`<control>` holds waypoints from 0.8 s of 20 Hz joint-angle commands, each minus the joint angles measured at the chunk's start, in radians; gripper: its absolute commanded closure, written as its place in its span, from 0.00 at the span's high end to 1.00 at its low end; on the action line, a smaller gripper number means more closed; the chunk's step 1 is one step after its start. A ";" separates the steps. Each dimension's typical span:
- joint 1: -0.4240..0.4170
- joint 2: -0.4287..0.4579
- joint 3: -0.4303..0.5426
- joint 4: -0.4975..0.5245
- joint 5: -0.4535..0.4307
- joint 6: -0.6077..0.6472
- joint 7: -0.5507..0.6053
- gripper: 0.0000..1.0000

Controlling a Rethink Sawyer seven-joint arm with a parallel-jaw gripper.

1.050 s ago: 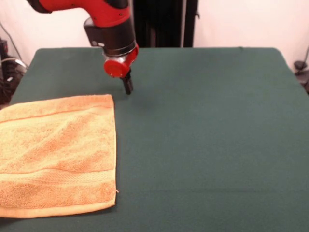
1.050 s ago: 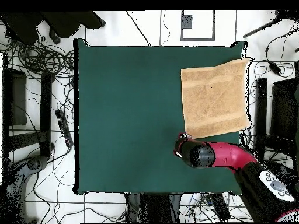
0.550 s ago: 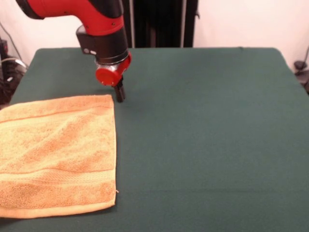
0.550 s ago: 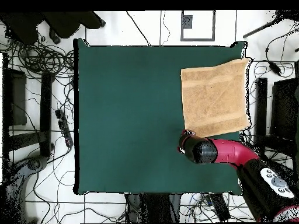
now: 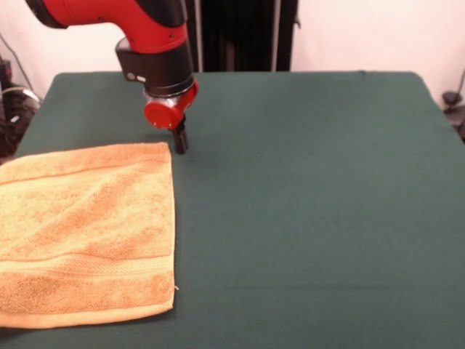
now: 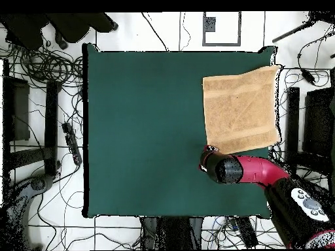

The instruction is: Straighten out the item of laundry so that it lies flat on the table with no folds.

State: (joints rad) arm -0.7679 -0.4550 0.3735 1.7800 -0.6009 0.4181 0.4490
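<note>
Cut off at the left edge of the front view: the towel (image 5: 87,233) — its near left corner and part of its left border out of sight. Too small to find in either view: any label on it. Hidden from above: the gripper (image 5: 179,142), covered by the red wrist and arm (image 6: 252,170), with only a dark tip showing beside the towel's corner. Too narrow and dark in the front view to tell open from closed. Cut off at the top of the front view: the upper arm. Table (image 5: 312,218) cropped at the bottom and lower right — near edge unseen.
</note>
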 commanded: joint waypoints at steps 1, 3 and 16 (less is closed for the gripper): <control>0.045 0.162 -0.042 -0.118 -0.085 -0.174 0.193 0.00; 0.059 0.157 -0.059 -0.125 -0.093 -0.190 0.206 0.00; -0.022 -0.077 -0.005 -0.002 -0.030 -0.024 0.128 0.00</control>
State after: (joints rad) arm -0.7870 -0.4940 0.3648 1.7813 -0.6030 0.4109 0.4490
